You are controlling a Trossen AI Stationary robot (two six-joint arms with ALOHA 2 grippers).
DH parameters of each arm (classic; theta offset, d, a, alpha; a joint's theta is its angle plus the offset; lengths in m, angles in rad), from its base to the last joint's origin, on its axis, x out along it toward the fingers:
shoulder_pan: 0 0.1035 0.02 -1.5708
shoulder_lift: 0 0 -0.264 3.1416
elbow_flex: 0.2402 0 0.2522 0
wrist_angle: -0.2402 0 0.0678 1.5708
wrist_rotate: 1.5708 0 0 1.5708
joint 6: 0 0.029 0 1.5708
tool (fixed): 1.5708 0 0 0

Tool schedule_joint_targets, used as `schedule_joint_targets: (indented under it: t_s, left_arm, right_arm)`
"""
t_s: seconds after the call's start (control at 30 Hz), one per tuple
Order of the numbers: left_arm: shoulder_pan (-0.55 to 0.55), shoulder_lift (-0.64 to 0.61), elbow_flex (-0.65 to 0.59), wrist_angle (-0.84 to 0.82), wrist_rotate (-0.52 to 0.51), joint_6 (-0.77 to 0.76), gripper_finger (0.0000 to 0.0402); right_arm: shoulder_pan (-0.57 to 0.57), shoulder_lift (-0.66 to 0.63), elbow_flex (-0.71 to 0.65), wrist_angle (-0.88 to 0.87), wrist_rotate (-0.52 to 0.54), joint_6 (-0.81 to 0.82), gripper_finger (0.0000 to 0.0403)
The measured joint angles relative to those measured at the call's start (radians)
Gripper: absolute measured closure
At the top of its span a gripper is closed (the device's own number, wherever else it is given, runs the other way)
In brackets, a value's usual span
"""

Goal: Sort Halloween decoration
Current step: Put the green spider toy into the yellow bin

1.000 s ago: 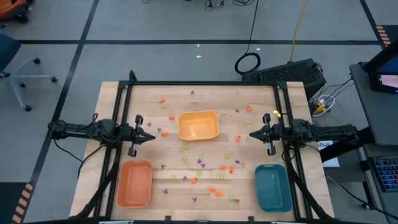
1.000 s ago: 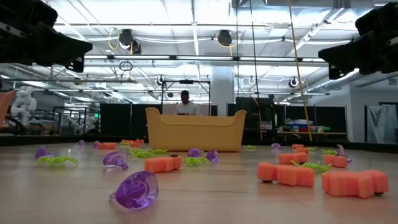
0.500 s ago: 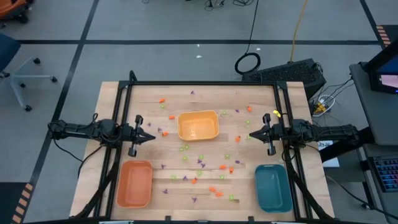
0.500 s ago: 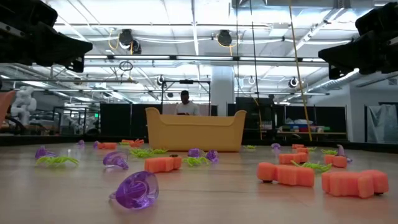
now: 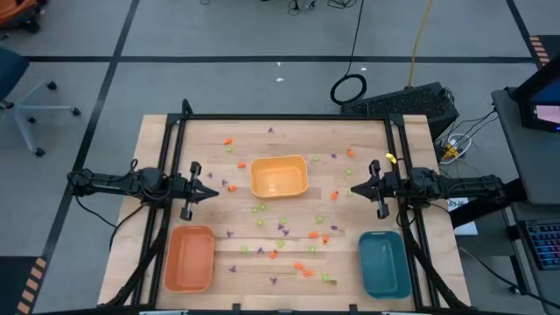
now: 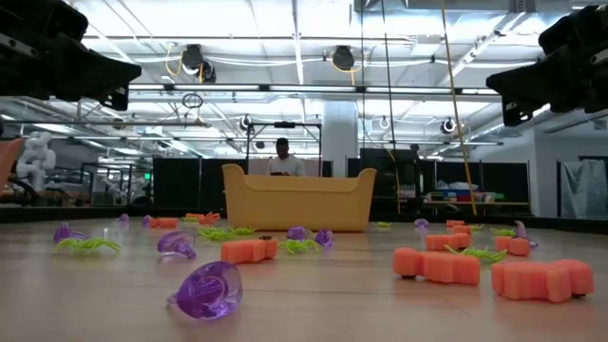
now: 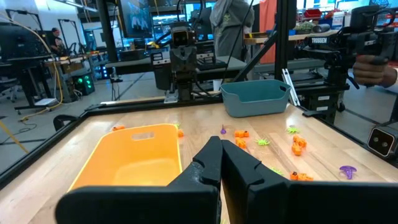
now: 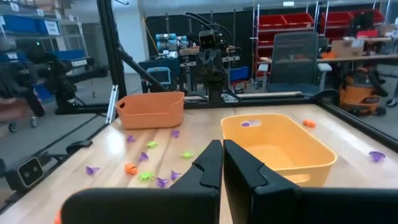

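Note:
The Halloween decoration lies scattered over the wooden table (image 5: 166, 149) as small orange (image 5: 228, 141), light green (image 5: 258, 208) and purple (image 5: 271, 130) pieces. Most lie between the trays and toward the near edge. From table height I see a purple piece (image 6: 207, 290) and orange pieces (image 6: 437, 266) resting flat on the wood. My left gripper (image 5: 213, 192) hovers level at the table's left, shut, pointing right (image 7: 221, 146). My right gripper (image 5: 353, 189) hovers level at the right, shut, pointing left (image 8: 222, 146). Neither holds anything.
A yellow tray (image 5: 278, 176) stands mid-table between the grippers. An orange tray (image 5: 190, 257) sits near left and a teal tray (image 5: 384, 262) near right. A black frame (image 5: 280, 116) borders the table. People (image 7: 233, 25) stand in the room beyond.
My right gripper has rolled slightly about the line it points along, staying in place and shut. Nothing on the table has moved.

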Motion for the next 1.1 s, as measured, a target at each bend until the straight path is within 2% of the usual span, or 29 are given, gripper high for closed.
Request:
schedule_joint_targets:
  t_s: [0.3,0.53,0.77,1.1]
  left_arm:
    - [0.0,0.0,0.0,0.0,0.0,0.0,0.0394]
    - [0.0,0.0,0.0,0.0,0.0,0.0,0.0394]
    - [0.0,0.0,0.0,0.0,0.0,0.0,0.0394]
    - [0.0,0.0,0.0,0.009,0.0,0.0,0.0394]
  right_arm:
    - [0.001,0.011,0.023,-0.003,-0.029,0.046,0.0403]
    - [0.011,0.082,0.121,-0.007,-0.027,0.023,0.0403]
    - [0.015,0.251,0.324,-0.116,-0.027,0.02,0.0403]
    - [0.015,0.551,0.69,-0.282,-0.027,0.025,0.0403]
